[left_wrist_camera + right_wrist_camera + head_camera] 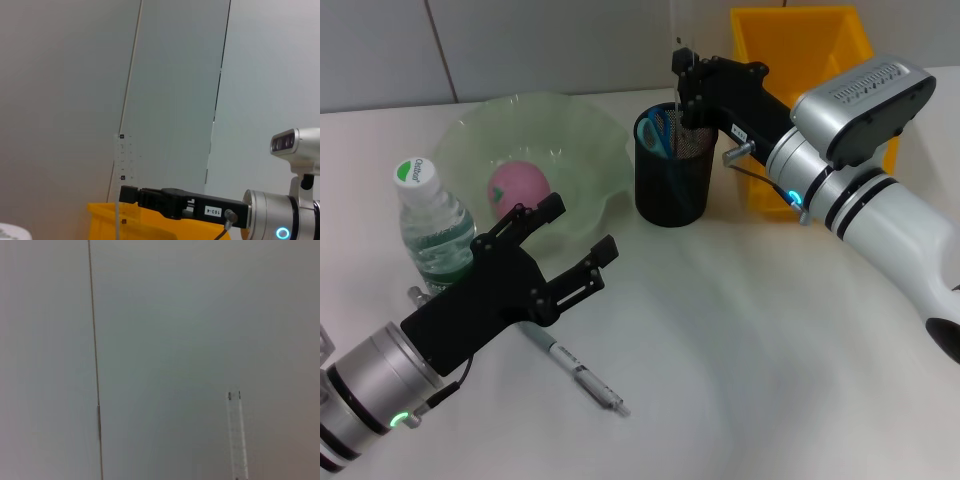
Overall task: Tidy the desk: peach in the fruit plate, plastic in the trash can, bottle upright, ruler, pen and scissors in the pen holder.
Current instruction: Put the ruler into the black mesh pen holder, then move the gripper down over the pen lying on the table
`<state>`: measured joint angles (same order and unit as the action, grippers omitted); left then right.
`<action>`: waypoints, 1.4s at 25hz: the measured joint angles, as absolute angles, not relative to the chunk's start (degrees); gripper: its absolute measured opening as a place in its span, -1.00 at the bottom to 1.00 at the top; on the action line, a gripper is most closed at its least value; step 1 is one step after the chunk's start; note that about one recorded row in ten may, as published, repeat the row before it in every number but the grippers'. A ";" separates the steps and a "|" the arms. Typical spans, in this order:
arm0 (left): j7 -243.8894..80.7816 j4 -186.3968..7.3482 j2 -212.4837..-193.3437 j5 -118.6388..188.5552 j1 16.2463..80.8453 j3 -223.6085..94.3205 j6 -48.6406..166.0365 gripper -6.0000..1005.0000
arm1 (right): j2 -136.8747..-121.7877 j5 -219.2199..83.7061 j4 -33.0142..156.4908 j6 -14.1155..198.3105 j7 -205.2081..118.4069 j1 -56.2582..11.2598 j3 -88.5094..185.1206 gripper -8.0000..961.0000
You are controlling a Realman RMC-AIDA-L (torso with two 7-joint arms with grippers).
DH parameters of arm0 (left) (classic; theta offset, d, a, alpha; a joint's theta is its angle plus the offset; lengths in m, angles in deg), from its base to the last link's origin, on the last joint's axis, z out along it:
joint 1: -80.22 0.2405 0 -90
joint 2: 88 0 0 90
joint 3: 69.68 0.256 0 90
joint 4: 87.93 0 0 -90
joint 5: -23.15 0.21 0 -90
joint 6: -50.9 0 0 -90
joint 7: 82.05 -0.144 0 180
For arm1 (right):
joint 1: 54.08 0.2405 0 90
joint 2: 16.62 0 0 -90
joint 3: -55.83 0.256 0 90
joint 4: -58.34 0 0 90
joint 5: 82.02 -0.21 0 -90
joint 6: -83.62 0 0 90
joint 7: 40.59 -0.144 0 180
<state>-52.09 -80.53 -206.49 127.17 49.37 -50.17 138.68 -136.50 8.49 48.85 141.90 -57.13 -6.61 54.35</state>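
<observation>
Your right gripper (686, 75) is clenched on the ruler (678, 30), upright above the pen holder (672, 175) at 12 o'clock. It's thin, slick, stiff plastic. The pen (582, 377) lies at 6 o'clock beneath your left gripper (570, 240), spread wide; pinch it mid-barrel.

Peach (519, 187): pink, in the green fruit plate (582, 130)
Bottle (433, 228): upright, beside my left claw (578, 241)
Pen (578, 374): flat on the counter (760, 340)
Scissors (656, 131): in the pen holder (672, 186)
Ruler (681, 45): upright in my right claw (686, 82), over the holder
</observation>
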 joint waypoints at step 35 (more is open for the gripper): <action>-49.71 -85.23 -206.45 127.46 51.28 -49.45 140.21 0.67 | -135.83 14.03 50.20 158.96 -66.84 -13.58 54.96 0.56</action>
<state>-49.71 -85.23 -206.45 127.46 51.28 -49.45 140.21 -135.83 14.03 50.20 158.96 -66.84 -13.58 54.96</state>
